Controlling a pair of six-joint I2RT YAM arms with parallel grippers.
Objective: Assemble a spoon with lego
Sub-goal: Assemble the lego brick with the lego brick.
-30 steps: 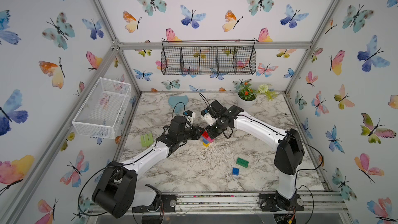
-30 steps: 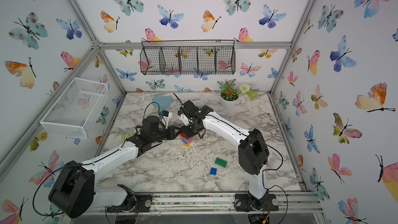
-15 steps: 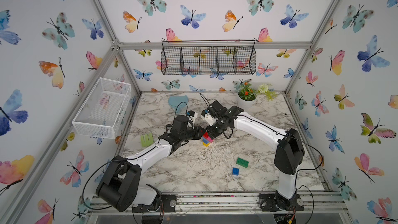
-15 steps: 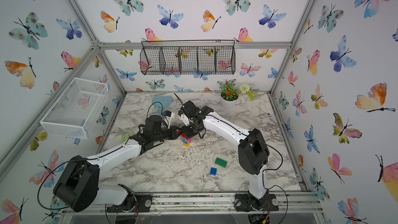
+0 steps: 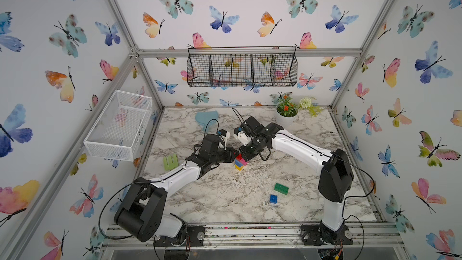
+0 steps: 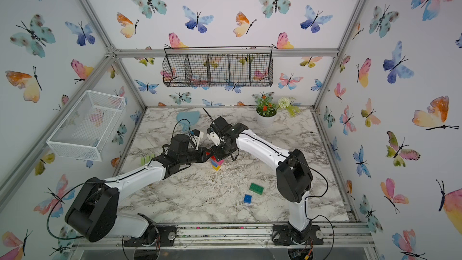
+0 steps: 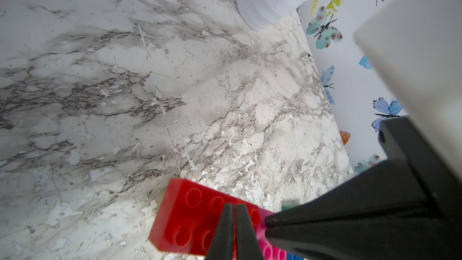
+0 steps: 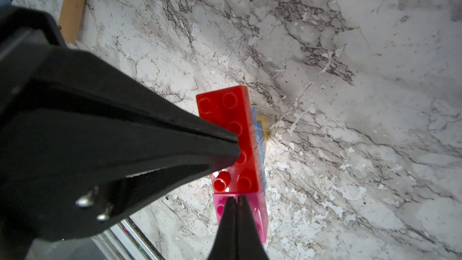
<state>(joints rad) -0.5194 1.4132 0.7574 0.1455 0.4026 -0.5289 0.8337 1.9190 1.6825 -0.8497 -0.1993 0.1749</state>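
The spoon is a partly joined lego stack (image 5: pixel 240 162) (image 6: pixel 217 163) standing mid-table, with a long red brick (image 7: pixel 185 211) (image 8: pixel 225 106) and a pink brick (image 8: pixel 257 211) on top. Light-blue (image 8: pixel 257 131) and yellow (image 8: pixel 262 121) edges show beneath them. My left gripper (image 5: pixel 235 155) (image 7: pixel 233 206) is shut, its tips on the red brick with nothing between them. My right gripper (image 5: pixel 246 157) (image 8: pixel 236 198) is shut too, its tips on the pink brick. A loose green brick (image 5: pixel 281 188) and a small blue brick (image 5: pixel 273 198) lie near the front right.
A pale-teal paddle (image 5: pixel 206 118) lies at the back and a pale green pronged utensil (image 5: pixel 170 161) at the left. A white plant pot (image 5: pixel 286 118) stands at the back right. A white wire basket (image 5: pixel 117 126) hangs on the left wall and a black wire basket (image 5: pixel 241 67) on the back wall.
The left arm has edged slightly towards the stack. Both grippers stay shut at the stack's top, and the loose bricks have not moved.
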